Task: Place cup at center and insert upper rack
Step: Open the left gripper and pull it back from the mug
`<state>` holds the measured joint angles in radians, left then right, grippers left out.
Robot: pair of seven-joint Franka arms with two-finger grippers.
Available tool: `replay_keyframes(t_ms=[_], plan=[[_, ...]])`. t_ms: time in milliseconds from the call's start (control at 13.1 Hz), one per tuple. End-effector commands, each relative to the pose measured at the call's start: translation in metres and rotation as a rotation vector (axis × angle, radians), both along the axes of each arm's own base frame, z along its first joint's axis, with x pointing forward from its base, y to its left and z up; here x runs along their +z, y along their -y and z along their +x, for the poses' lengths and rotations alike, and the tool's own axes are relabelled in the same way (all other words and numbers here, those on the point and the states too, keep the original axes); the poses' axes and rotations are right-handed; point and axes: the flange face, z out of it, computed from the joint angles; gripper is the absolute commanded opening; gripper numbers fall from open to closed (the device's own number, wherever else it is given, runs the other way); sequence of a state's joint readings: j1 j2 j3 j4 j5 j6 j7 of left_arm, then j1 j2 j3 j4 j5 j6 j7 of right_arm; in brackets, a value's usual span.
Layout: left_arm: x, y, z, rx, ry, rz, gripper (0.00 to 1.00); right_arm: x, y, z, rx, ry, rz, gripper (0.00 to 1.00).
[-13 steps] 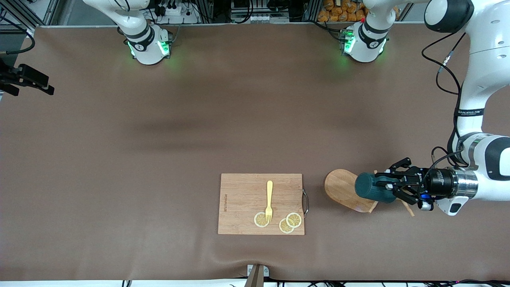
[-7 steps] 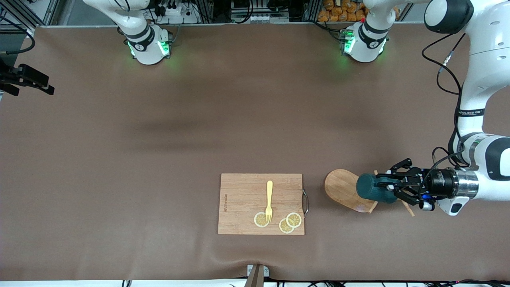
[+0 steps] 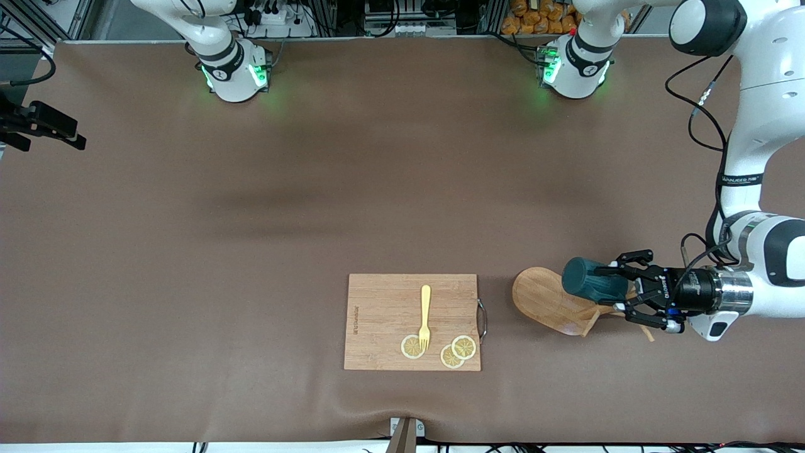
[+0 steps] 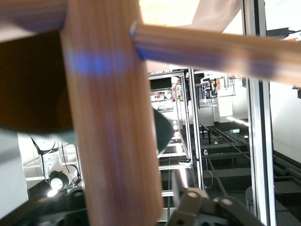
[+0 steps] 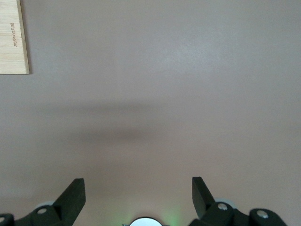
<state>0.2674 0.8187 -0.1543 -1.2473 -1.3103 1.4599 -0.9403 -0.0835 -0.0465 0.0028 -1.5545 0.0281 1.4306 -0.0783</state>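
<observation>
Cup count is one: a small dark teal cylindrical cup (image 3: 590, 279) lying on its side on the light wooden mug tree (image 3: 548, 301), which stands upright, oval base toward the board, near the left arm's end of the table. The left gripper (image 3: 619, 289) sits high at the cup, its fingers (image 3: 632, 257) spread apart on either side of the cup's end, not pressing it. One rectangular wooden cutting board (image 3: 383, 321) lies close to the table's front edge, carrying one yellow fork (image 3: 425, 316) and three lemon slices (image 3: 451, 356). Wide bare brown table (image 3: 251, 220) fills the middle. The right gripper (image 5: 138, 195) waits above bare cloth, fingers wide.
</observation>
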Motion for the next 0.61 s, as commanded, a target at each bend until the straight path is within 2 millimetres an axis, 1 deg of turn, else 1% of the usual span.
replay_keyframes(t_ms=[0,153,306,382,535], plan=[[0.016,-0.003,0.001,0.000,0.022,-0.008,1.00,0.004,-0.004,-0.005,-0.010,0.001,0.010,1.00],[0.034,-0.007,-0.002,-0.007,0.038,-0.014,1.00,0.004,-0.003,-0.005,-0.013,0.001,0.010,1.00],[0.063,-0.016,-0.004,0.003,0.032,0.001,1.00,0.004,-0.003,-0.005,-0.013,0.001,0.010,1.00],[0.089,-0.016,-0.007,0.005,0.052,0.019,1.00,0.004,-0.003,-0.005,-0.013,0.001,0.010,1.00],[0.128,-0.021,-0.014,0.014,0.097,0.042,1.00,0.005,-0.003,-0.005,-0.013,0.003,0.010,1.00]])
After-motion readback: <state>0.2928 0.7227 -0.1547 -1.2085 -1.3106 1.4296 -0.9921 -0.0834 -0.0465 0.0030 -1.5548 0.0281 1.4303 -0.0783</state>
